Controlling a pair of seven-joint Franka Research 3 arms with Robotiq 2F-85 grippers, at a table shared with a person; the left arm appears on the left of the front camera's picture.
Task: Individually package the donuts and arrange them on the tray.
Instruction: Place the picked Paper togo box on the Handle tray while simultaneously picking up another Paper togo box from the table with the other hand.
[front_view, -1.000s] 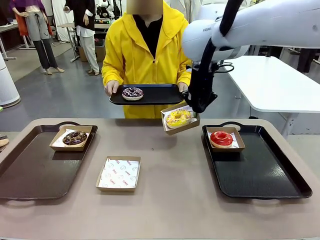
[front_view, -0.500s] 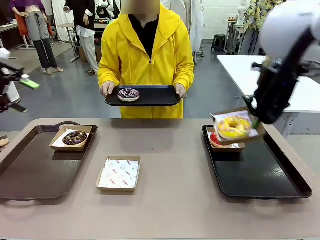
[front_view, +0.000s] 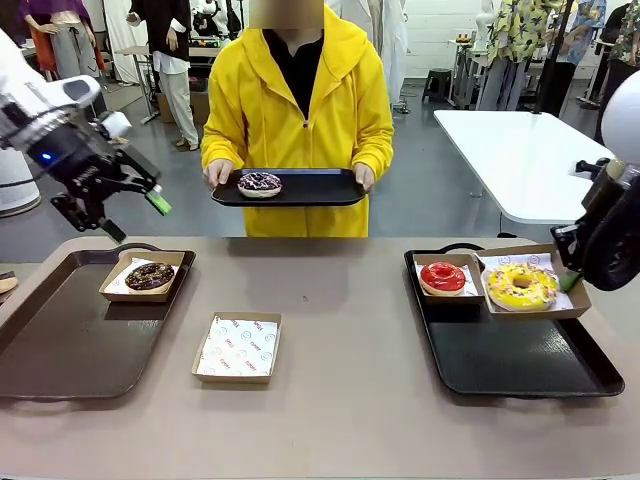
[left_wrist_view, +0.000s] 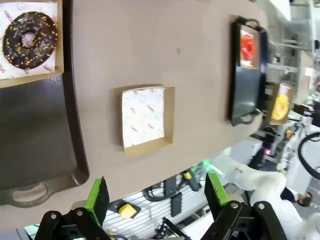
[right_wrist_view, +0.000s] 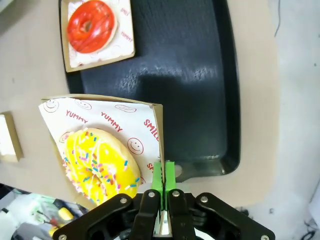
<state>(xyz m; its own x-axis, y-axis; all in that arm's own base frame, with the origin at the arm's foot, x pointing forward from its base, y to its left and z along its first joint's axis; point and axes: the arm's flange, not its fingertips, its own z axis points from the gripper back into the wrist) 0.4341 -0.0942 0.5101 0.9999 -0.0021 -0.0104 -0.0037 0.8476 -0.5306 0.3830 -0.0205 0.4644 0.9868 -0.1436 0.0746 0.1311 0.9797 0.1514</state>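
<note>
So the right claw (right_wrist_view: 162, 175) is pinching the box (front_view: 500, 305) wall, yellow donut (front_view: 521, 285) lying flat inside, hole up, over the black tray (front_view: 520, 360) just beside the red donut (front_view: 442, 276). Meanwhile the left claw (left_wrist_view: 156, 195) is hanging wide open. Farther back a person (front_view: 300, 90) is holding the purple donut (front_view: 260, 183) on a serving tray (front_view: 320, 190).

Bright, even indoor light, soft shadows, wrist views distorted

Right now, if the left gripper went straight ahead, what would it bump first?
Probably the empty paper-lined box, which lies straight ahead of the open left gripper; depth is unclear, so maybe the bare table beside it.
</note>
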